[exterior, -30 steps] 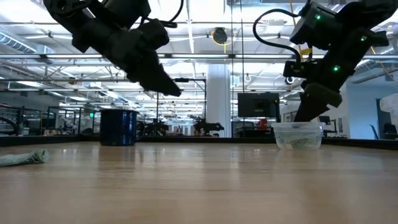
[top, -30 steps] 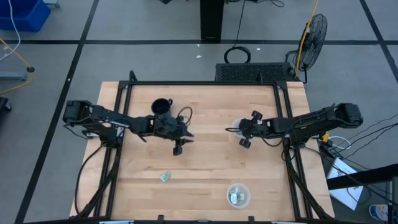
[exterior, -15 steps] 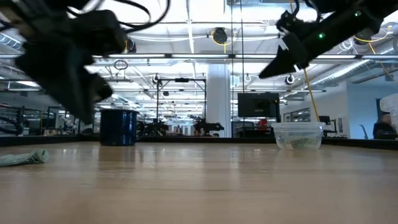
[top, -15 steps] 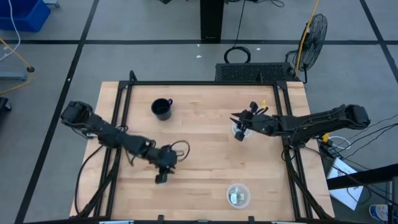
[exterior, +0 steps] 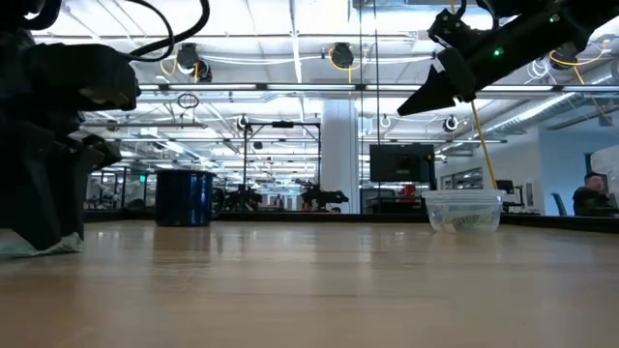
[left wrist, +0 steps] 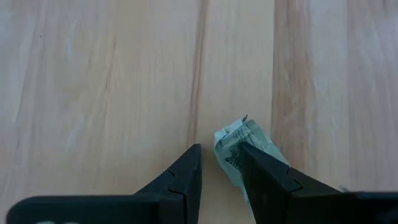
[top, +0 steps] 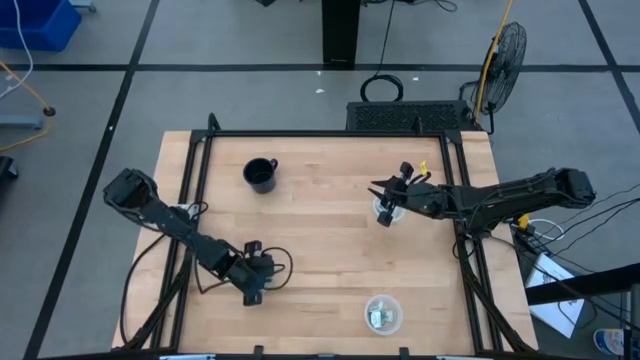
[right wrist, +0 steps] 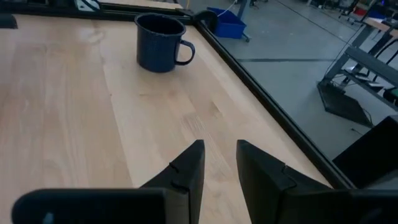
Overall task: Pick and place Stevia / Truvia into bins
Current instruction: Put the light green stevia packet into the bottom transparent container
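Wooden table [top: 330,250], two bins, one sachet left loose.
Near bin [top: 382,313] holds several sachets; far bin [exterior: 464,209], below the right claw [top: 385,203], shows a few too, so most sorting looks done. One crumpled green sachet [left wrist: 244,147] lies on the bare table near its front. Left claw [left wrist: 219,163] is down at it, fingers slightly apart, the sachet lying partly between them. Right claw's fingers stand slightly apart, holding nothing. A mug [top: 260,174] stands apart, unused.
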`<state>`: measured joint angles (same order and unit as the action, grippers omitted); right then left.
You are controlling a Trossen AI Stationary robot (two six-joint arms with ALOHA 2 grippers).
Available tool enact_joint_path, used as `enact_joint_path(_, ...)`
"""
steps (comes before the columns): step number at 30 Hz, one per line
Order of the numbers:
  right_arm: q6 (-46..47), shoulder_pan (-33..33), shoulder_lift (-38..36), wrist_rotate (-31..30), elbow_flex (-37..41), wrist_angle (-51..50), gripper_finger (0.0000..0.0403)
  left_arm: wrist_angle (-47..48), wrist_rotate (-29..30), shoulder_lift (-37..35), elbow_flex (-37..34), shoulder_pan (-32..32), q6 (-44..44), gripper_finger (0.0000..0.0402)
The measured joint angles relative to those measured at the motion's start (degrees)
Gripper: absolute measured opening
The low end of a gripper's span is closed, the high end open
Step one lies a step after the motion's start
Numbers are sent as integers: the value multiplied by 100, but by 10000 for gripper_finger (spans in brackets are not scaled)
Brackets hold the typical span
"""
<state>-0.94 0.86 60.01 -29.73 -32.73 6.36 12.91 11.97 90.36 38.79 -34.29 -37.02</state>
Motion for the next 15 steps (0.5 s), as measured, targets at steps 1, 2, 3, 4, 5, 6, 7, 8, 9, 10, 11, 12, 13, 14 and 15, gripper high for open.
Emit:
enact_joint_path(1,-69,0,0,-1,0,-1,89,-31,17,79,8,9,16,113)
enact_joint_path(2,-148,-4,0,-1,0,18,89,-46,28,160,17,8,57,113)
enact_joint_path(3,-206,-4,2,-1,0,64,89,-56,9,216,17,13,104,113)
enact_joint_path(4,-250,-4,2,-1,0,121,89,-64,4,262,22,16,164,111)
enact_joint_path(5,-289,-4,2,-3,0,208,89,-64,10,295,28,14,223,106)
enact_joint_path(6,-314,-4,2,-3,0,296,89,-68,8,298,22,14,306,97)
enact_joint_path(7,-325,-7,2,-1,0,376,89,-77,-9,300,22,16,385,85)
enact_joint_path(8,-334,-9,2,-3,0,477,89,-105,-15,294,22,19,452,70)
enact_joint_path(9,-340,-9,2,-1,0,572,89,-126,-6,248,22,19,533,52)
enact_joint_path(10,-333,-9,2,-1,0,655,89,-158,35,199,16,19,620,32)
enact_joint_path(11,-320,-9,17,53,0,727,89,-190,121,151,12,27,704,17)
enact_joint_path(12,-296,-17,54,234,0,797,89,-236,279,108,3,55,783,11)
enact_joint_path(13,-284,-33,105,464,0,873,89,-247,545,42,-13,99,881,11)
enact_joint_path(14,-282,-46,181,785,10,1009,89,-291,875,-33,-35,150,1033,13)
enact_joint_path(15,-280,-49,272,1183,35,1244,89,-506,1181,-118,-33,223,1289,15)
